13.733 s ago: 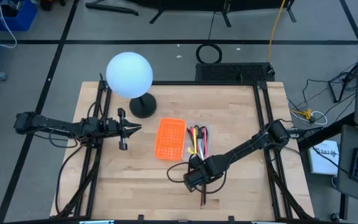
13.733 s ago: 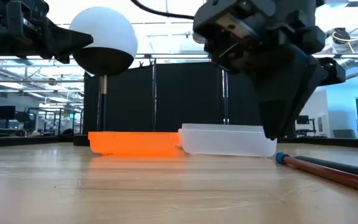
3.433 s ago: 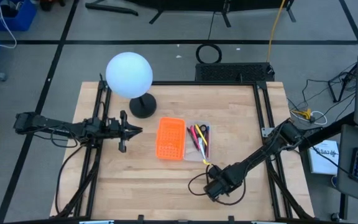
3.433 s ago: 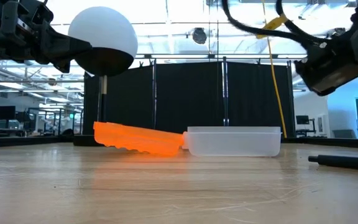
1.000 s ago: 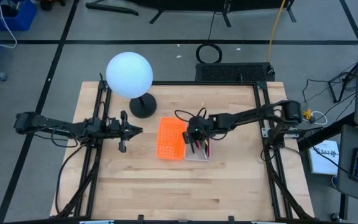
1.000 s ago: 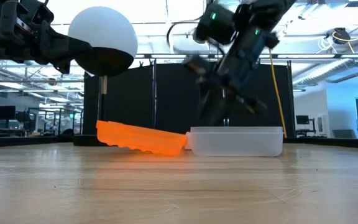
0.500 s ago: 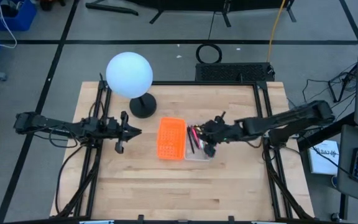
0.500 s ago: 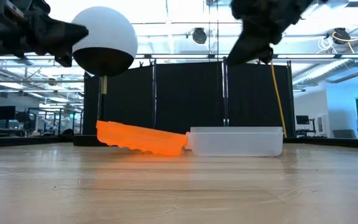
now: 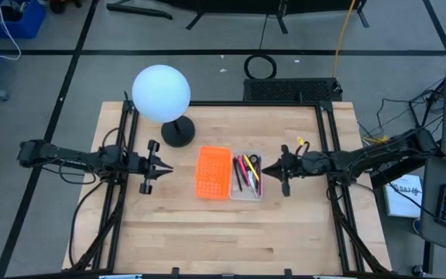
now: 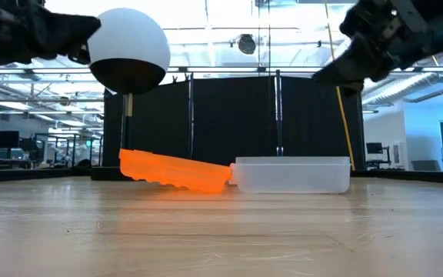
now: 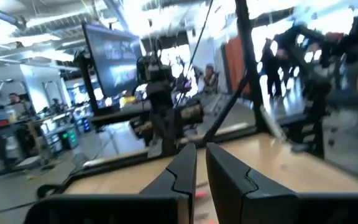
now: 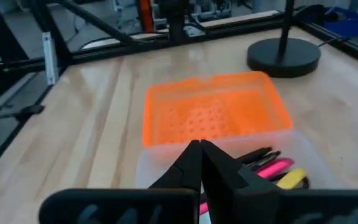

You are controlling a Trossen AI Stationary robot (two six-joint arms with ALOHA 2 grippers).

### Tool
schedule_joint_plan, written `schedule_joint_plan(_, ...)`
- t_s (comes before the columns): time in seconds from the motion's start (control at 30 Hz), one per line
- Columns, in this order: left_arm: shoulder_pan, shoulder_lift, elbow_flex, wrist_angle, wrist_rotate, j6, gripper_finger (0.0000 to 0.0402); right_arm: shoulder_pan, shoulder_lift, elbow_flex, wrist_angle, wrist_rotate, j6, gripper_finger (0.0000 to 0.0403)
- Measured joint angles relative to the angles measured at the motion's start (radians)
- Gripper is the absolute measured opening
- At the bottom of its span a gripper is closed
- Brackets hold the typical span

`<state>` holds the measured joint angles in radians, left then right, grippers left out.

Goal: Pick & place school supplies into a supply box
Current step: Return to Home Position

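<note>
Now, pens (image 9: 246,172) (pink, yellow, black) inside clear box (image 9: 245,194) at middle of table (image 9: 207,232). Against box's left side, orange tray (image 9: 214,172), tilted in low view. Just right of box, right gripper (image 9: 265,167) above table, fingers pressed together, nothing held. Well left of tray, left gripper (image 9: 166,165), fingers close with thin gap, empty. Farther back, globe lamp (image 9: 161,93).

The worktop (image 9: 207,232) is pale wood, smooth w/ slight sheen. The box (image 10: 291,175): frosted translucent plastic. The tray (image 12: 216,112): glossy orange plastic, perforated. The lamp globe (image 9: 161,91): matt white.
</note>
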<state>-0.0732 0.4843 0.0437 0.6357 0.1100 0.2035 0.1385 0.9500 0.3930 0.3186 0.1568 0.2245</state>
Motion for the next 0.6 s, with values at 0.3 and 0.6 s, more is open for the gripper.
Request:
schedule_joint_plan(0.3, 0.0, 0.0, 0.0, -0.048, -0.141, -0.092, 0.0047, 0.031, -0.059, -0.098, 0.027, -0.005, -0.058, 0.0001)
schedule_joint_plan(0.6, 0.0, 0.0, 0.0, -0.206, -0.199, -0.142, 0.0046, 0.039, -0.079, -0.125, 0.18, -0.002, -0.145, 0.0)
